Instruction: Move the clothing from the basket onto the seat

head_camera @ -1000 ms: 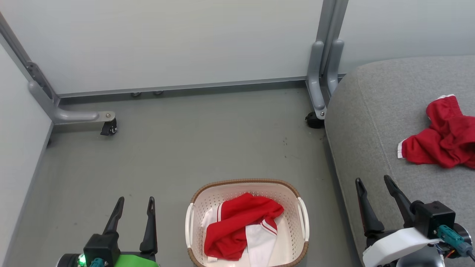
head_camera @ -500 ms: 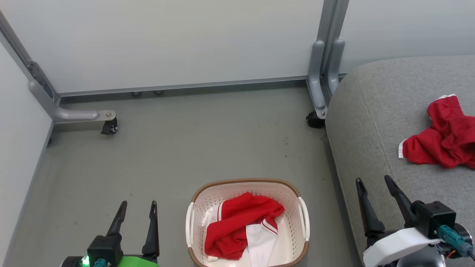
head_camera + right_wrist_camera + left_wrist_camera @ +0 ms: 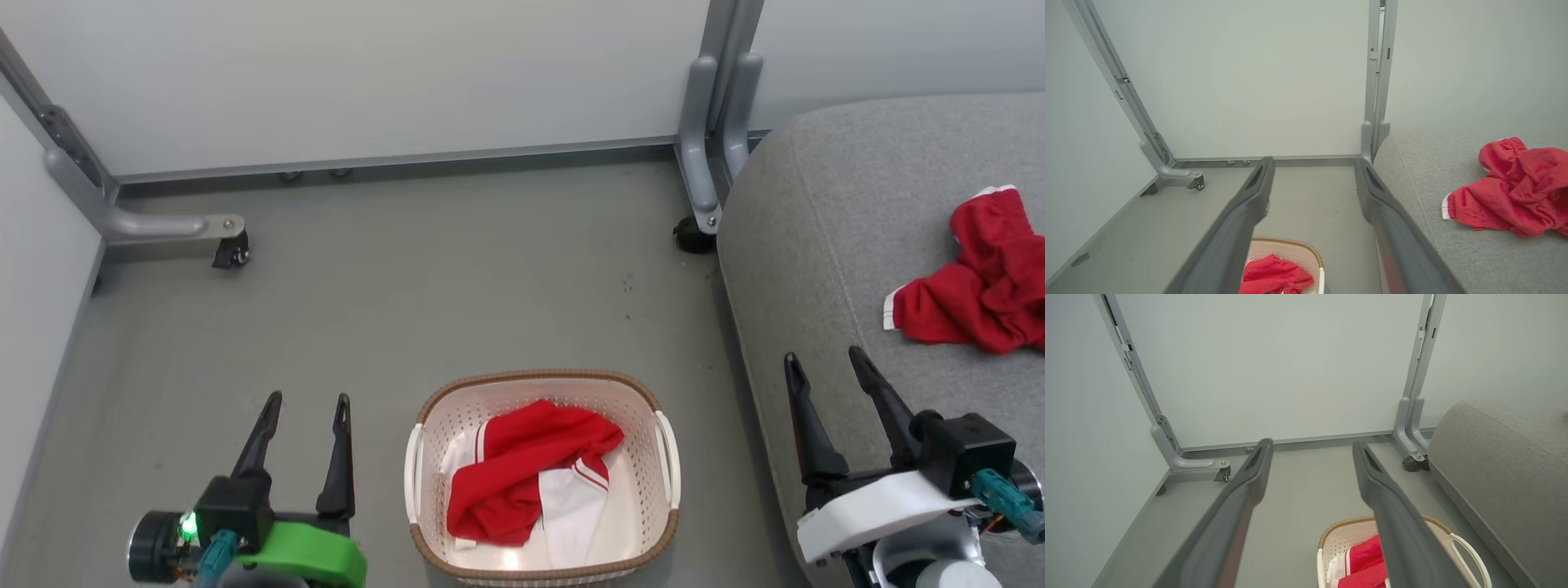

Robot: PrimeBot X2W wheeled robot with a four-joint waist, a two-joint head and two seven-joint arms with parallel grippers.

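A cream basket (image 3: 665, 523) with a brown rim stands on the floor at the bottom centre of the head view, holding crumpled red and white clothing (image 3: 522, 482). The basket (image 3: 1457, 541) and its clothing (image 3: 1363, 563) also peek in low in the left wrist view, and the same basket (image 3: 1294, 245) and clothing (image 3: 1274, 275) in the right wrist view. Another red garment (image 3: 980, 286) lies on the grey seat (image 3: 816, 212) at the right, the same garment (image 3: 1511, 192) in the right wrist view. My left gripper (image 3: 306, 400) is open and empty, left of the basket. My right gripper (image 3: 823, 355) is open and empty over the seat's front edge.
Pale partition panels close the back and left. Their grey metal feet (image 3: 175, 233) with castors (image 3: 692, 238) stand on the grey floor (image 3: 408, 286). A grey upright post (image 3: 718, 122) rises beside the seat's back corner.
The head camera has tilted, so the whole scene has slid up the picture. Both arms show more of their wrists; the clothing and basket lie as before.
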